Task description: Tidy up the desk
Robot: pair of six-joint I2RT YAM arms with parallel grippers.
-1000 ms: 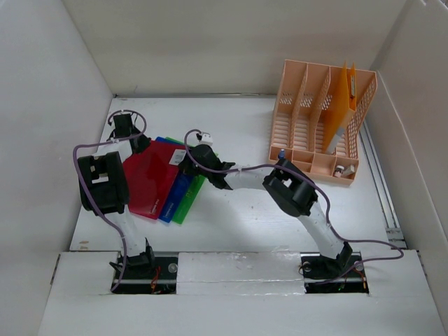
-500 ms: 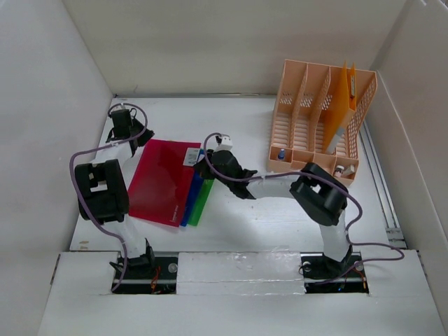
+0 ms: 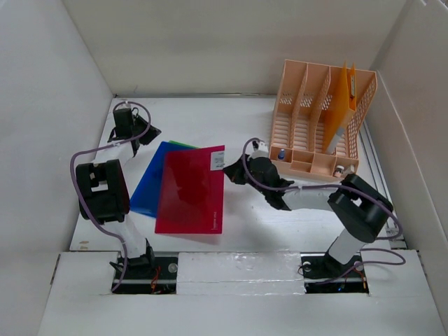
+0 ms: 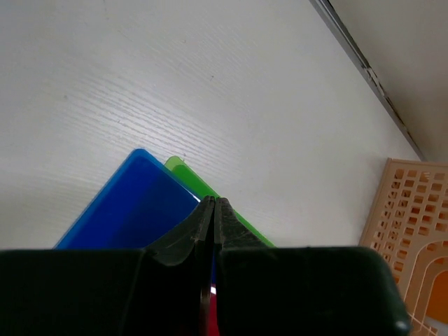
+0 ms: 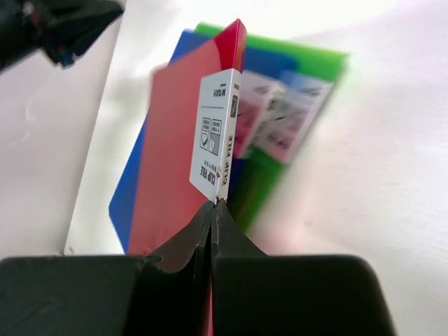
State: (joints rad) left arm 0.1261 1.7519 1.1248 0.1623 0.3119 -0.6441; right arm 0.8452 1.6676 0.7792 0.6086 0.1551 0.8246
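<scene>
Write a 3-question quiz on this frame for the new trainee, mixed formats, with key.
1. Multiple choice: which folder is the right gripper shut on?
A) blue folder
B) red folder
C) green folder
2. True or false: every slot of the peach file rack is empty.
3. Fill in: the left gripper is ___ (open or shut).

Key
1. B. The gripper pinches it at the corner with the white label.
2. False. An orange folder stands upright in one slot.
3. Shut. The fingers have only a slight gap.
</scene>
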